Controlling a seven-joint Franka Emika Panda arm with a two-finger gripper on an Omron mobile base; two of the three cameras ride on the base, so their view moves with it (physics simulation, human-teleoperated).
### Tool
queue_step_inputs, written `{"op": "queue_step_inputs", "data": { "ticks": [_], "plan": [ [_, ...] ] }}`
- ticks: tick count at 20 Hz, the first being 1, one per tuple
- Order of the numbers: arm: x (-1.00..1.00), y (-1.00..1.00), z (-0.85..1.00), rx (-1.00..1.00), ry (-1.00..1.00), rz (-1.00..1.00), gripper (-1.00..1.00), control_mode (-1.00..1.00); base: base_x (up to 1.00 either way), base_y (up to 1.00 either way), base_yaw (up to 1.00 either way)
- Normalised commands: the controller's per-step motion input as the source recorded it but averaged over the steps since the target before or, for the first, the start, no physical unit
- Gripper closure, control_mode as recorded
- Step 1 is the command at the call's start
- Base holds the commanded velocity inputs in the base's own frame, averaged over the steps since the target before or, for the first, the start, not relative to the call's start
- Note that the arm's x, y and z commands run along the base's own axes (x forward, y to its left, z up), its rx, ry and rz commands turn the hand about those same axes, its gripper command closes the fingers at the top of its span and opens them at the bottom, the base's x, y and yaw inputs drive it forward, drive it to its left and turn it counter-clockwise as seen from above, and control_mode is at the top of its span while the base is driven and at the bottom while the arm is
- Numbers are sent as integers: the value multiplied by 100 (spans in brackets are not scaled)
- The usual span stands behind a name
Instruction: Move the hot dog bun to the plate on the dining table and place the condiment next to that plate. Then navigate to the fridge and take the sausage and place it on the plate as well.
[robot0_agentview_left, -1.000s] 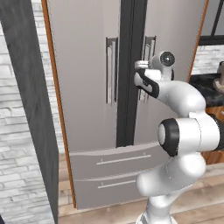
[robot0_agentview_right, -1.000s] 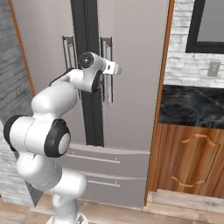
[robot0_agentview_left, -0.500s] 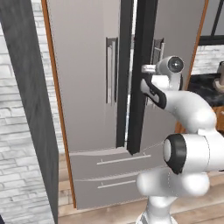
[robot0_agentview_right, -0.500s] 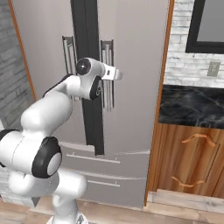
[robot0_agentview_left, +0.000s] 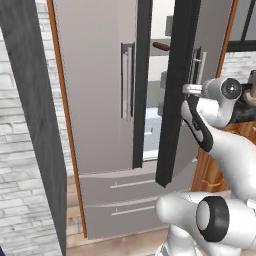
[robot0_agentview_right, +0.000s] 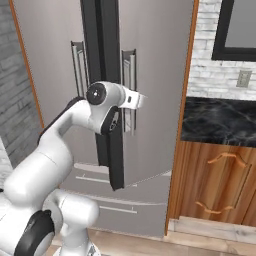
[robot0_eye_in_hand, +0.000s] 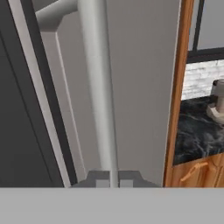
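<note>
Gripper (robot0_eye_in_hand: 113, 181) is clamped on the right door handle (robot0_eye_in_hand: 99, 87) of the fridge (robot0_agentview_left: 95, 100), fingers closed around the vertical bar. The right door (robot0_agentview_left: 175, 90) stands partly open, its dark edge swung out toward the arm, so the lit interior shows through the gap.

Risks, in order of scale:
- Door: it hinges beside the wooden side panel (robot0_agentview_right: 182, 120). If the pull does not follow the hinge arc, the load on the arm will likely rise.
- Handle: the bar is smooth and round. An off-axis pull could let the fingers slide along it or slip off.
- Sausage (robot0_agentview_left: 161, 46): it lies on an upper shelf, visible through the gap. The opening looks too narrow for a reach; entering now could strike the door edge.
</note>
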Motion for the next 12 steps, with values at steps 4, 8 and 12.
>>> {"op": "queue_step_inputs", "data": {
  "ticks": [4,8,12],
  "plan": [
    [-67,3,2,-1,-1,0,-100,-100,0,0,0],
    [-67,53,35,-13,-3,0,-100,-100,0,0,0],
    [-62,65,64,-25,-10,0,-100,-100,0,0,0]
  ]
}}
